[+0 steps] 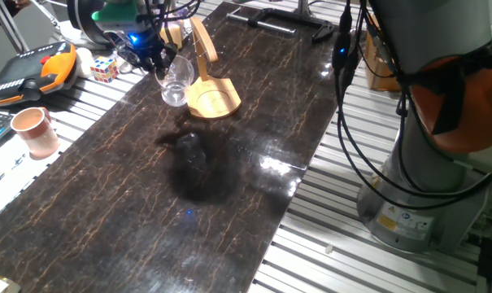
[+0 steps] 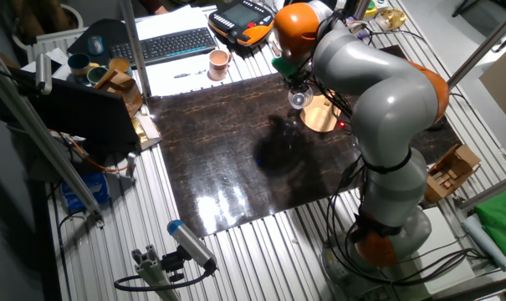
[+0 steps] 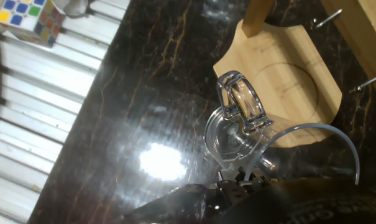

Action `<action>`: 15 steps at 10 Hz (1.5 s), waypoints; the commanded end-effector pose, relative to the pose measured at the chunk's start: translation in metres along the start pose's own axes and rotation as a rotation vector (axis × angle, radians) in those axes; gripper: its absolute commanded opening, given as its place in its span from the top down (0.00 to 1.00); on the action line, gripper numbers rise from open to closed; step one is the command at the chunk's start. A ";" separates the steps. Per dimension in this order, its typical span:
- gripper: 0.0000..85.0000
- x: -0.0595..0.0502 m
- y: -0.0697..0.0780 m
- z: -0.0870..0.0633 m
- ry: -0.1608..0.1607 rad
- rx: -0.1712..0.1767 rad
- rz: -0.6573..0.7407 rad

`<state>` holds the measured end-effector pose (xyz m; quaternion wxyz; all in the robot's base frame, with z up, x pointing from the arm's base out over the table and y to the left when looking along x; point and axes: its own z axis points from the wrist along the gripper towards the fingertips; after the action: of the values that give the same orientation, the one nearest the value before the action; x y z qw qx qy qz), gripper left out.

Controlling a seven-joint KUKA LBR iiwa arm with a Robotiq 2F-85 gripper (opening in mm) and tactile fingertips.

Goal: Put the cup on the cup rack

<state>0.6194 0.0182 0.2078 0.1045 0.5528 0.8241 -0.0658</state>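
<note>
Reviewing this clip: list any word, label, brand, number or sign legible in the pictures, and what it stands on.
No text reads clearly in any view.
Sticker on the robot base: print too small to read.
Keyboard: key legends too small.
Teach pendant: markings blurred.
Cup, cup rack, Rubik's cube: no lettering visible.

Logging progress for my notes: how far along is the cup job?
Done: the pincer has picked up the clear cup. In hand: the cup is carried tilted beside the cup rack. Left: getting it onto the peg, which looks bare.
</note>
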 end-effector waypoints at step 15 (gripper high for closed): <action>0.99 -0.004 -0.035 -0.030 0.002 -0.005 0.099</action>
<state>0.5846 0.0082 0.2379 0.1087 0.5943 0.7948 -0.0576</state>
